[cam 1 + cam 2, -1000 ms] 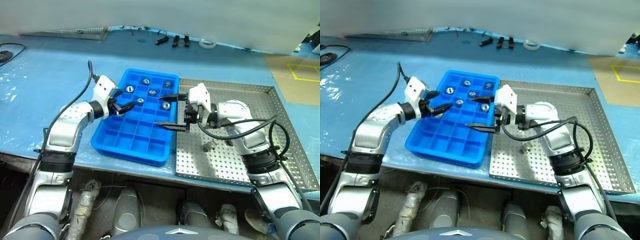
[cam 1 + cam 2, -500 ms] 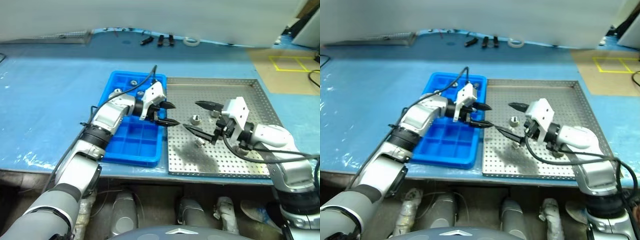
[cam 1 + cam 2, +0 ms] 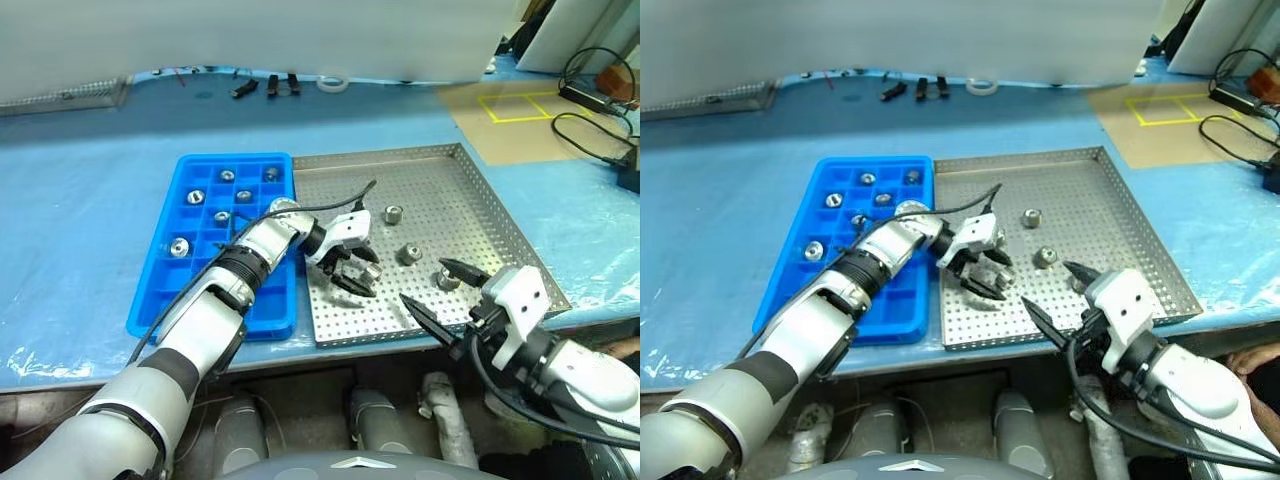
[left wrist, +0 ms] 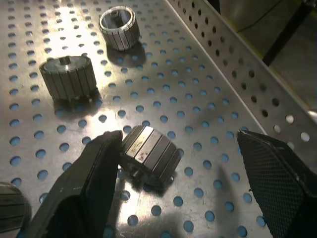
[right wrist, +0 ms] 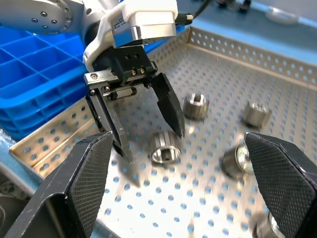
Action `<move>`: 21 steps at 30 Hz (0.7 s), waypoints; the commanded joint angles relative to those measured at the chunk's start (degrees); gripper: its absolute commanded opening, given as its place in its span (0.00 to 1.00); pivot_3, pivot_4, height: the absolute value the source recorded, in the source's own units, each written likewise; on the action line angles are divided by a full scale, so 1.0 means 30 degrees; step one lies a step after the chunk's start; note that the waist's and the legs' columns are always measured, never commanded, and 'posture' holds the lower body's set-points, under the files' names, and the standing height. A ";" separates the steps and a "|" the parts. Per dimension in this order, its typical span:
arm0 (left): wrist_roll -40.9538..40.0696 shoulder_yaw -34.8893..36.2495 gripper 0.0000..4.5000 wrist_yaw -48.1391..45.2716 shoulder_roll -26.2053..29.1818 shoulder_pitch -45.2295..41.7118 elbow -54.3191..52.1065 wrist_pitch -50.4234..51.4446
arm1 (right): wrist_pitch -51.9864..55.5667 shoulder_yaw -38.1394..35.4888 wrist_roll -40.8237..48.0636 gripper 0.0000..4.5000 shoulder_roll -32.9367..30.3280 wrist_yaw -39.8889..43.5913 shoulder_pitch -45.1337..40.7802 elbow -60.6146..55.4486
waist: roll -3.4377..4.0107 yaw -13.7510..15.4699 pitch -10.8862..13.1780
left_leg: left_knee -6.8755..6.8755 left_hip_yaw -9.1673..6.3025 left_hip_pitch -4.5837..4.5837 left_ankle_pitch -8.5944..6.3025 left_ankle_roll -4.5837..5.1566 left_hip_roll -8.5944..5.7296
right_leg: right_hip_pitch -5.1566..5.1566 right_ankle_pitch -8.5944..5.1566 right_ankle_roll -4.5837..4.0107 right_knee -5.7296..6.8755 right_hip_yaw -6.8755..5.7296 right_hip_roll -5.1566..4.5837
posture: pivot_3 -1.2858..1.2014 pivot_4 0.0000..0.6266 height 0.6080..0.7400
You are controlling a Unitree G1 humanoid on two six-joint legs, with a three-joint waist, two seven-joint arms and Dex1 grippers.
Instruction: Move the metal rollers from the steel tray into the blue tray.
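Now the left hand (image 3: 352,276) has swung from the blue tray (image 3: 160,290) into the steel tray (image 3: 470,215), open and empty, seemingly straddling a roller (image 5: 165,146) to grab next.

Bright overhead light; glare on steel tray (image 4: 59,20); soft shadows; bkgd edges blurred.

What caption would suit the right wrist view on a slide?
The open left gripper straddles a metal roller lying on the steel tray.
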 commanded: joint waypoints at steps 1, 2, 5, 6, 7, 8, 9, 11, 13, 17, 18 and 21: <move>0.0750 0.0158 0.86 0.0908 -0.0504 -0.0854 0.1112 -0.1050 | -0.0421 -0.0368 -0.0014 1.00 0.0159 -0.0559 0.0334 -0.1067 | 0.0000 -0.0067 0.0000 | 0.0005 0.0001 -0.0002 -0.0003 0.0005 -0.0006 | 0.0000 0.0000 0.0001 -0.0002 0.0001 -0.0004 | 0.28 0.24 1.00; 0.0968 0.0231 0.86 0.1239 -0.0643 -0.0940 0.1484 -0.1225 | -0.0449 -0.0270 -0.0053 1.00 0.0182 -0.0678 0.0386 -0.1112 | 0.0000 -0.0072 0.0000 | 0.0017 0.0002 -0.0006 -0.0010 0.0016 -0.0014 | 0.0000 0.0000 0.0001 0.0000 0.0003 -0.0013 | 0.28 0.24 1.00; 0.1366 0.0389 0.86 0.1930 -0.1092 -0.1041 0.2263 -0.1467 | -0.0470 -0.0246 -0.0097 1.00 0.0106 -0.0945 0.0214 -0.0980 | 0.0000 -0.0147 0.0000 | 0.0026 0.0002 -0.0009 -0.0016 0.0027 -0.0017 | 0.0005 -0.0001 0.0002 -0.0001 0.0002 -0.0020 | 0.28 0.24 1.00; 0.1431 0.0464 0.86 0.2073 -0.1223 -0.1027 0.2431 -0.1545 | -0.0462 -0.0302 -0.0074 1.00 0.0040 -0.0960 0.0157 -0.0931 | 0.0000 -0.0170 0.0000 | 0.0026 0.0002 -0.0008 -0.0018 0.0031 -0.0018 | 0.0008 -0.0001 0.0002 -0.0003 0.0002 -0.0022 | 0.28 0.24 1.00; 0.1463 0.0548 0.86 0.2171 -0.1334 -0.0999 0.2543 -0.1549 | -0.0454 -0.0360 -0.0057 1.00 -0.0024 -0.0967 0.0122 -0.0906 | 0.0000 -0.0184 0.0000 | 0.0025 0.0002 -0.0011 -0.0021 0.0035 -0.0019 | 0.0009 -0.0002 0.0003 -0.0007 0.0000 -0.0023 | 0.28 0.24 1.00; 0.1509 0.0592 0.86 0.2229 -0.1428 -0.0961 0.2632 -0.1537 | -0.0423 -0.0439 -0.0015 1.00 -0.0098 -0.0966 0.0053 -0.0863 | 0.0000 -0.0202 0.0000 | 0.0025 0.0002 -0.0016 -0.0023 0.0037 -0.0019 | 0.0008 -0.0003 0.0003 -0.0011 -0.0001 -0.0024 | 0.28 0.24 1.00; 0.1579 0.0598 0.86 0.2232 -0.1471 -0.0888 0.2676 -0.1575 | -0.0377 -0.0505 0.0025 1.00 -0.0176 -0.0967 -0.0031 -0.0819 | 0.0001 -0.0211 0.0000 | 0.0025 0.0002 -0.0018 -0.0026 0.0043 -0.0020 | 0.0008 -0.0003 0.0003 -0.0015 -0.0002 -0.0024 | 0.28 0.24 1.00; 0.1703 0.0580 0.86 0.2060 -0.1470 -0.0732 0.2644 -0.1576 | -0.0307 -0.0577 0.0103 1.00 -0.0280 -0.0973 -0.0112 -0.0810 | 0.0000 -0.0244 0.0000 | 0.0025 0.0002 -0.0018 -0.0031 0.0051 -0.0021 | 0.0014 -0.0003 0.0003 -0.0022 -0.0003 -0.0026 | 0.28 0.24 1.00; 0.1822 0.0508 0.86 0.1626 -0.1256 -0.0480 0.2463 -0.1614 | -0.0216 -0.0482 0.0134 1.00 -0.0369 -0.0996 -0.0282 -0.0781 | 0.0000 -0.0280 0.0000 | 0.0025 0.0002 -0.0014 -0.0032 0.0053 -0.0021 | 0.0017 -0.0003 0.0002 -0.0022 -0.0004 -0.0026 | 0.28 0.24 1.00; 0.2091 0.0468 0.86 0.1719 -0.0999 -0.0232 0.2509 -0.1938 | -0.0200 -0.0271 0.0123 1.00 -0.0458 -0.1007 -0.0528 -0.0624 | 0.0000 -0.0384 0.0000 | 0.0025 0.0002 0.0002 -0.0033 0.0055 -0.0020 | 0.0035 -0.0003 0.0001 -0.0022 -0.0004 -0.0028 | 0.28 0.24 1.00; 0.1967 0.0565 0.82 0.1441 -0.0926 -0.0160 0.2450 -0.1987 | -0.0249 -0.0210 0.0091 1.00 -0.0483 -0.0988 -0.0637 -0.0503 | 0.0000 -0.0409 0.0000 | 0.0026 0.0002 0.0005 -0.0033 0.0055 -0.0020 | 0.0039 -0.0003 0.0001 -0.0022 -0.0005 -0.0028 | 0.29 0.24 1.00; 0.2127 0.0627 0.66 0.1859 -0.0785 -0.0123 0.2444 -0.1937 | -0.0502 -0.0157 -0.0007 1.00 -0.0549 -0.0811 -0.0814 -0.0101 | 0.0001 -0.0448 -0.0001 | 0.0030 0.0002 0.0008 -0.0034 0.0057 -0.0021 | 0.0043 -0.0003 0.0000 -0.0022 -0.0003 -0.0030 | 0.29 0.24 1.00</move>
